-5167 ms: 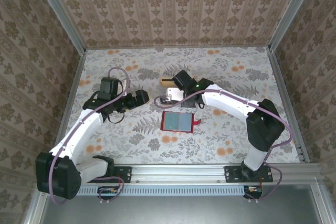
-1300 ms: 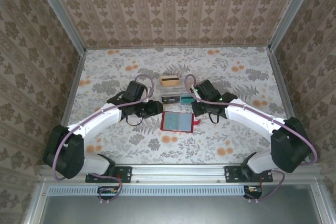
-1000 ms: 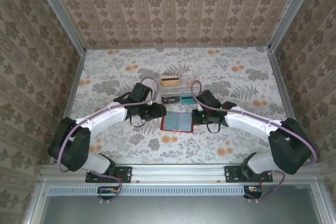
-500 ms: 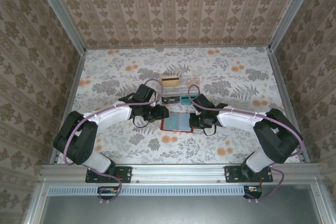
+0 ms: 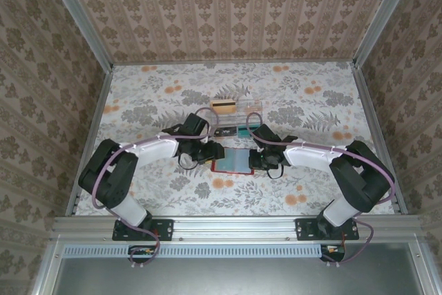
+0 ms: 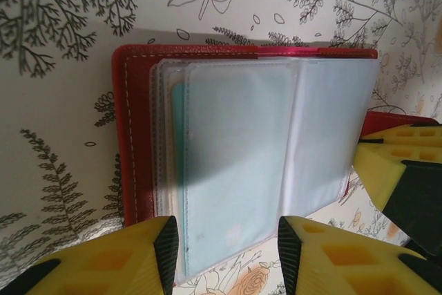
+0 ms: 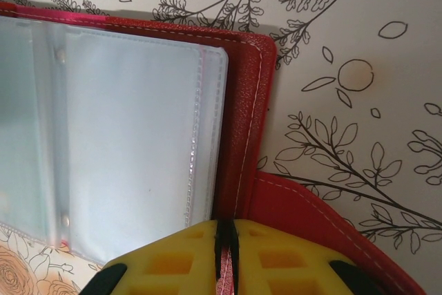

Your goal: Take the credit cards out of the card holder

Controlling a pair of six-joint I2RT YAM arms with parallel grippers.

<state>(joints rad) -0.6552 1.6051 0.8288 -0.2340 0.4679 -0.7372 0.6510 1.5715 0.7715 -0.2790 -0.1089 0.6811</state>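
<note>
The red card holder [image 5: 231, 160] lies open on the table, its clear sleeves [image 6: 276, 143] facing up. A pale card with a teal edge [image 6: 228, 170] sits inside a sleeve. My left gripper [image 6: 228, 240] is open at the holder's left side, and its fingers straddle the sleeves' edge without touching them. My right gripper [image 7: 226, 229] is shut on the holder's red cover edge [image 7: 245, 150], beside the red tab [image 7: 324, 233]. From above, the left gripper [image 5: 213, 151] and the right gripper [image 5: 254, 160] flank the holder. A tan credit card with a dark stripe [image 5: 222, 106] lies in the tray.
A clear plastic compartment tray [image 5: 231, 119] stands just behind the holder, with a teal card [image 5: 246, 130] in its near right cell. Patterned walls enclose the table on three sides. Both forearms angle in from the near corners.
Both arms have closed in on the holder from either side. The right gripper has settled onto the cover's right edge and the left gripper has slid up to the left edge.
</note>
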